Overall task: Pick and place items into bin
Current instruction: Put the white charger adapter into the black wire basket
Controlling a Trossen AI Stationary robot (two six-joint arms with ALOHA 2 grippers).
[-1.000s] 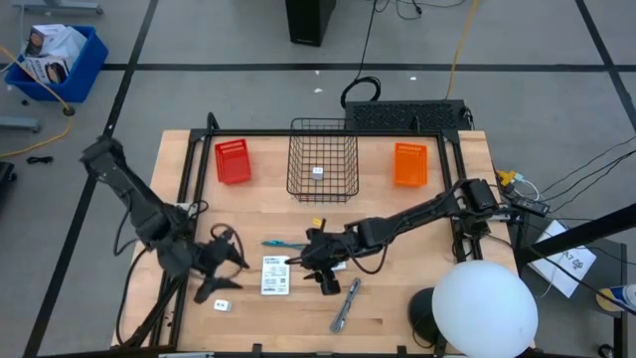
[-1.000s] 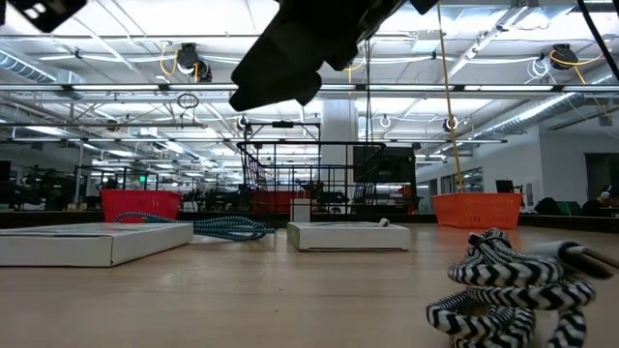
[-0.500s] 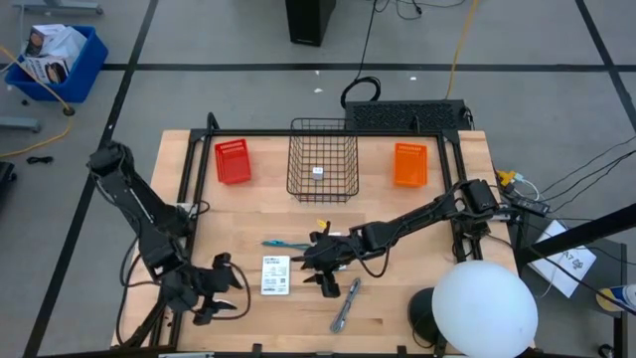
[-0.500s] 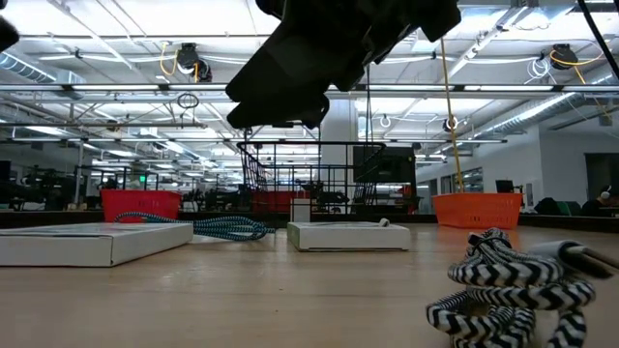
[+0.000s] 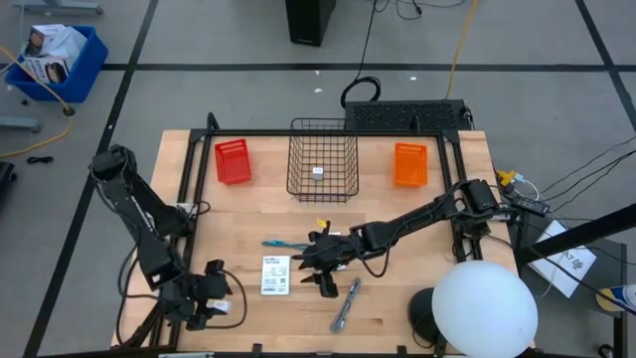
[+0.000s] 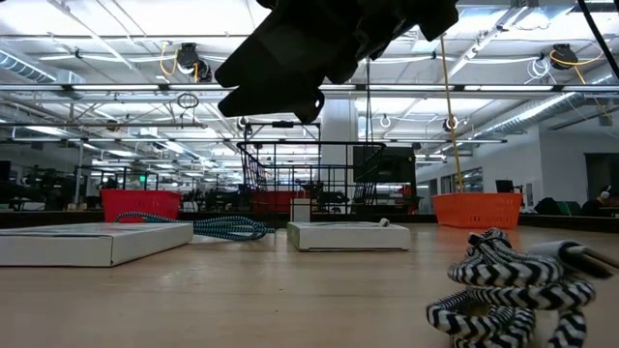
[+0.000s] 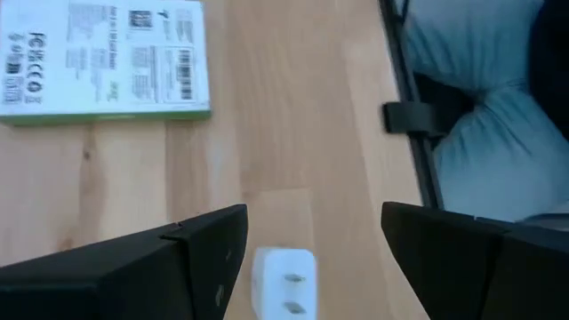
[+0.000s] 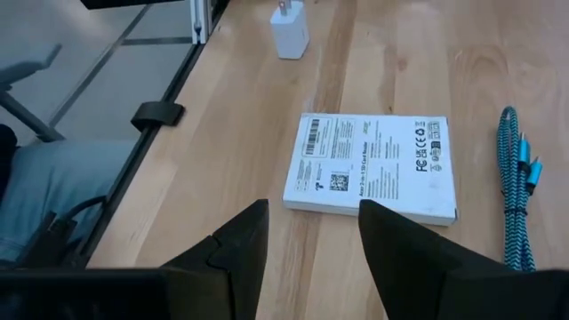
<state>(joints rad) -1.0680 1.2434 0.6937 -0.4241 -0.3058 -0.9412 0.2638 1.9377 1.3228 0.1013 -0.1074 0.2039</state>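
The left gripper (image 5: 212,298) hangs low at the worktop's (image 5: 427,219) front left corner, fingers spread, with a small white plug adapter (image 7: 284,281) on the wood between them, not clamped. The right gripper (image 5: 310,262) sits mid-table near the front, fingers (image 8: 236,242) parted and empty, just beside the white printed packet (image 5: 275,274). A teal braided cable (image 5: 281,244) lies behind the packet, and a bundled black-and-white cable (image 5: 346,304) lies near the front edge. The wire basket (image 5: 323,159) stands at the back edge, holding a small white cube (image 5: 317,172).
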